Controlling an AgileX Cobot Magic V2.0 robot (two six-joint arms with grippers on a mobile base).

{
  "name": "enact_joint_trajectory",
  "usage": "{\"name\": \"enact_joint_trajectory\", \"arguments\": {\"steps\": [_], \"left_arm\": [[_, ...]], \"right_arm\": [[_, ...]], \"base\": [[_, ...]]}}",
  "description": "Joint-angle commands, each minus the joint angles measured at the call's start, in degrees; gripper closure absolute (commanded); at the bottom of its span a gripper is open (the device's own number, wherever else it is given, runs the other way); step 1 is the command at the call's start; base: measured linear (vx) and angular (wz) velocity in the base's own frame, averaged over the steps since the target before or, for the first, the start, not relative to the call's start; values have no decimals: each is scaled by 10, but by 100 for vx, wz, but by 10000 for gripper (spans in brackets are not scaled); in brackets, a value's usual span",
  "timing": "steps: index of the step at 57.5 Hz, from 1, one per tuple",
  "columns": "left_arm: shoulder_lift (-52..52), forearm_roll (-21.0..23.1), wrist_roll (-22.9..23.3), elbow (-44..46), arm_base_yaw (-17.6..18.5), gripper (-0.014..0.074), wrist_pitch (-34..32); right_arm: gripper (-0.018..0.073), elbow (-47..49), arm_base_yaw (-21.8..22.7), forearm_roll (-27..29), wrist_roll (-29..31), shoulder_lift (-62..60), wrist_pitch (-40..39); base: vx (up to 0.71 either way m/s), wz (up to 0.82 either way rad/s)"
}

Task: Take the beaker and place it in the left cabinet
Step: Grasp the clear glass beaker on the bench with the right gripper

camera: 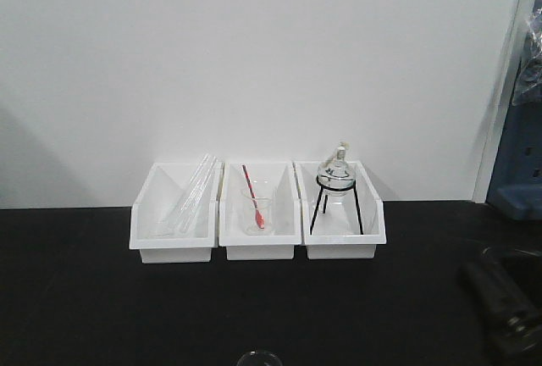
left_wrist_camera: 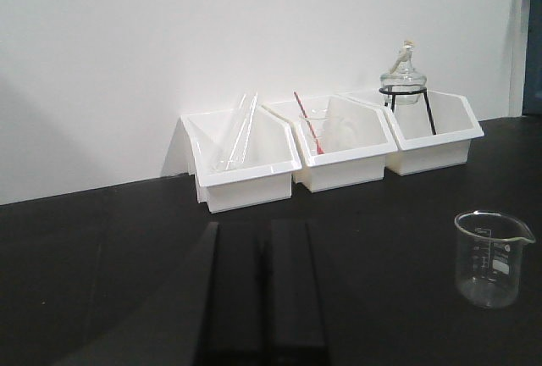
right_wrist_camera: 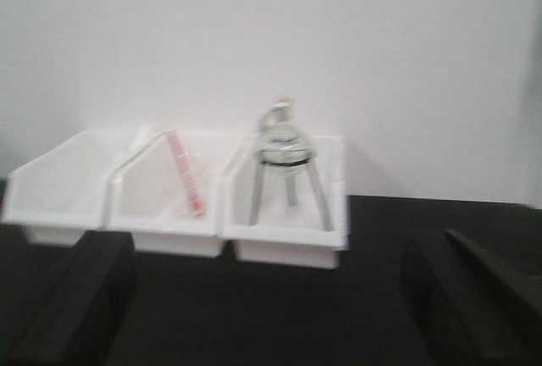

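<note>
The beaker, clear glass with a pouring lip and faint printed marks, stands upright and alone on the black table, to the right of my left gripper. Only its rim shows at the bottom edge of the front view. The left gripper is shut, its two black fingers pressed together with nothing between them, and it points toward the white bins. My right gripper is open, with its fingers wide apart at the sides of the blurred right wrist view and nothing between them. The left cabinet is out of view.
Three white bins stand in a row against the white wall: the left bin holds glass tubes, the middle bin holds a small glass with a red stick, and the right bin holds a round flask on a black tripod. Blue equipment stands at the far right.
</note>
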State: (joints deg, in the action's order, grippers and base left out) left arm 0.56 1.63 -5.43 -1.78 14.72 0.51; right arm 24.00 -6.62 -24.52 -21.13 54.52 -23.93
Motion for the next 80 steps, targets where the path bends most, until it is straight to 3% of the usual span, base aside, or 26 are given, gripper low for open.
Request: {"name": "enact_joint_trajectory", "arguments": {"steps": [1,8,15,22,29,40,47,80], "left_arm": [[11,5,2,-9,2,595,-48],[11,5,2,-9,2,595,-48],[11,5,2,-9,2,595,-48],[11,5,2,-9,2,595,-48],[11,5,2,-9,2,595,-48],[11,5,2,-9,2,595,-48],[11,5,2,-9,2,595,-48],[11,5,2,-9,2,595,-48]], "right_arm": [[-88,0,-63,-73,-53,36,-90],[-57,-22,-123,-76,-44,117,-141],[-34,-28,-154,-76,-2,214,-175],[-29,-28,-160,-77,38,302,-254],[-29,-23,-160,-71,81,395,-388],[-29,22,-160,-70,89,527,-504],[-29,49,-160,-73,89,578,-532],[-29,153,-165,-72,90,668,-527]], "base": [[0,0],[0,0],[0,0],[0,0],[0,0],[0,0],[0,0],[0,0]]}}
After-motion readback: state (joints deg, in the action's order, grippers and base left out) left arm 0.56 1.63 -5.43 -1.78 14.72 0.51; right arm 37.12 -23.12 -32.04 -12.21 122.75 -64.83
